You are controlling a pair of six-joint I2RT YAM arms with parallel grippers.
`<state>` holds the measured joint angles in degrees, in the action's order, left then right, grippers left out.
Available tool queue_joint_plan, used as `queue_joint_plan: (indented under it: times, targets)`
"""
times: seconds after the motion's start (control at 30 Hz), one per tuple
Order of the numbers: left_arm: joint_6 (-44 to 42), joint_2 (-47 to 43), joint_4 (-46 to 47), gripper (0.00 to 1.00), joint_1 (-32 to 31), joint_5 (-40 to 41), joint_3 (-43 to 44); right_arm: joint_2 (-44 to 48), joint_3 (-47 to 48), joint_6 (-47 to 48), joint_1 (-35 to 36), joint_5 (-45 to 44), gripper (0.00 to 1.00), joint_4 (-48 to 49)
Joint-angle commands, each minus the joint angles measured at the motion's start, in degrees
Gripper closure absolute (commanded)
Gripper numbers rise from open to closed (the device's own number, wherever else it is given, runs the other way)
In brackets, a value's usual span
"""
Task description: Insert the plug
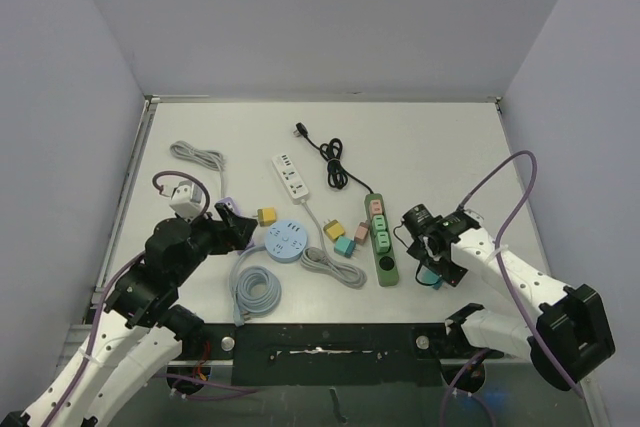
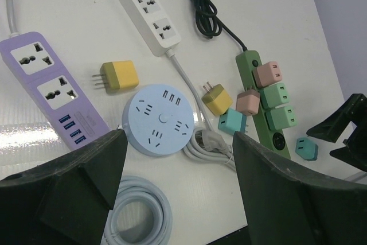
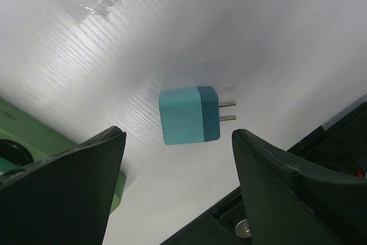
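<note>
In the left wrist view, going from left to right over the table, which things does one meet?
Purple power strip → left yellow plug → round blue socket hub → green power strip → lone teal plug.

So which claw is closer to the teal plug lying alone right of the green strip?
Right. The right gripper hangs open directly over the teal plug; the left gripper is far off, beyond the green strip.
</note>
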<state>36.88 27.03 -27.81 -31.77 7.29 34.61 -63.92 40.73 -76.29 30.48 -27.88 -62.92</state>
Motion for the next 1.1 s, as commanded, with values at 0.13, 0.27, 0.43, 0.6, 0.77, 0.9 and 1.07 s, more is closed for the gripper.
queue_joint_plan:
  times: [0.13, 0.27, 0.43, 0.6, 0.77, 0.9, 1.07]
  targets:
    - [-0.1, 0.3, 4.6, 0.27, 0.1, -2.0, -0.3, -2.1, -4.3, -4.9, -1.5, 1.3, 0.25, 4.5]
    - [0.4, 0.5, 5.4, 0.27, 0.0, -2.7, -0.8, -1.5, -7.0, -1.7, -2.6, 3.3, 0.3, 9.5]
    - [0.6, 1.0, 5.8, 0.27, 0.0, -3.3, -1.2, 0.5, -10.1, 3.2, -4.1, 5.3, 0.46, 15.3]
    - [0.8, 1.9, 7.3, 0.26, 0.0, -5.4, -1.6, 3.4, -10.2, 8.3, -5.1, 7.7, 0.58, 18.6]
    - [2.0, 3.1, 12.7, 0.26, 0.1, -9.6, -3.3, 8.9, -5.2, 15.0, -5.4, 11.3, 0.59, 18.1]
    - [2.5, 4.6, 18.2, 0.26, 0.0, -12.8, -4.0, 12.6, 0.5, 24.4, -5.5, 21.5, 0.58, 21.7]
    - [-1.0, 7.1, 19.4, 0.26, 0.1, -13.0, -0.8, 14.0, 6.6, 29.2, -5.5, 39.9, 0.57, 27.4]
